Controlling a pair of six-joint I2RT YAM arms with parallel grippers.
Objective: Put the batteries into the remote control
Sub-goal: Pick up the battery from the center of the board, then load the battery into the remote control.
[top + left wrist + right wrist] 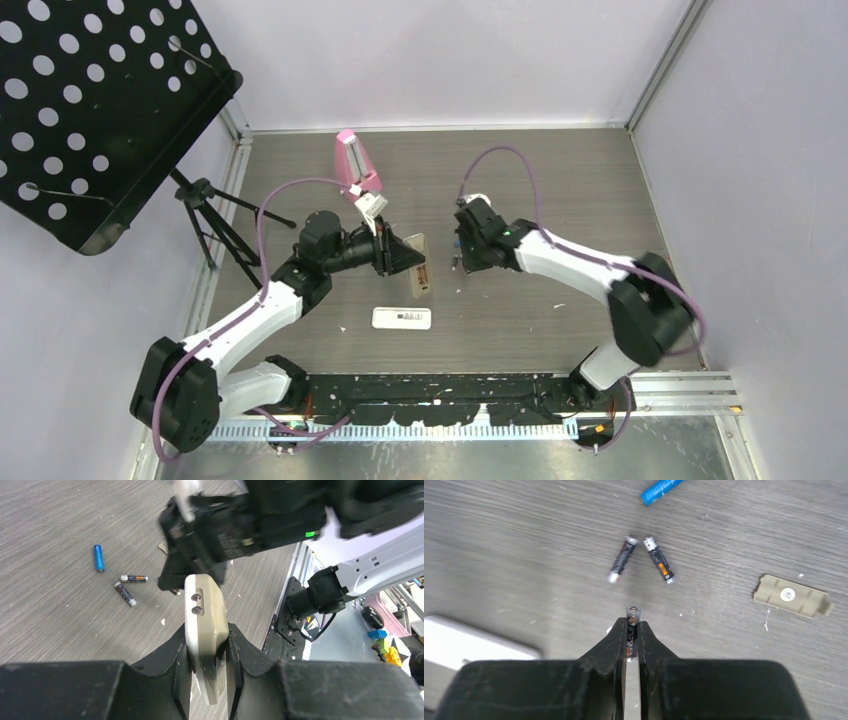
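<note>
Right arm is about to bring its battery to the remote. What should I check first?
1. Left hand shut on the beige remote: ok.
2. Right hand shut on one battery: ok.
3. Beige cover lies apart from the remote: ok.
4. Compartment facing the right hand: cannot tell.
5. Battery polarity against the compartment: cannot tell.
6. Spare blue battery and two dark batteries lie loose: ok.

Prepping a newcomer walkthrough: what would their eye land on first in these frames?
The left end effector clamps a beige remote over the middle of the table, opposite the right end effector, which pinches a dark battery. Loose on the wood below lie a blue battery, two other dark batteries and a beige battery cover. A white remote lies closer to the near edge.
</note>
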